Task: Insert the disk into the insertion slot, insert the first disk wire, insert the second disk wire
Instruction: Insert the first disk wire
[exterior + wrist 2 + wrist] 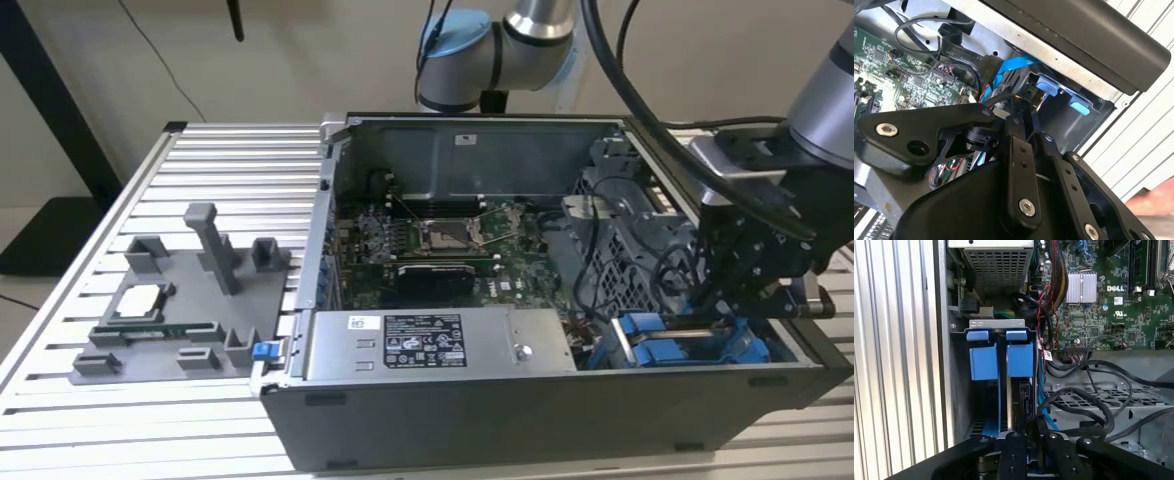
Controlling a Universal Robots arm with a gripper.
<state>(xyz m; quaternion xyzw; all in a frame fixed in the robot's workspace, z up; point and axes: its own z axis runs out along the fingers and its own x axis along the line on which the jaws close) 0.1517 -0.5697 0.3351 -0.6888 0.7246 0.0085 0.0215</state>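
The disk sits on edge inside the insertion slot (996, 324). Its blue carrier (1019, 360) shows at the slot's mouth, in the case's near corner on the exterior view's right (661, 350). My gripper (727, 305) reaches down into that corner. In both wrist views its black fingers (1015, 447) stand close together at the disk's connector edge (1021, 395). They look shut on a dark connector with a black wire (990, 100) leading off it. A blue flat cable (1009, 67) runs beside the disk. The fingertips hide the connector itself.
The open computer case (534, 420) lies on a slatted table (160, 420). A silver power-supply box (427, 345) sits beside the bay, with the motherboard (441, 240) behind it. Loose black cables (1089, 405) cross a metal cage next to the gripper. A grey fixture (174, 300) stands outside the case on the exterior view's left.
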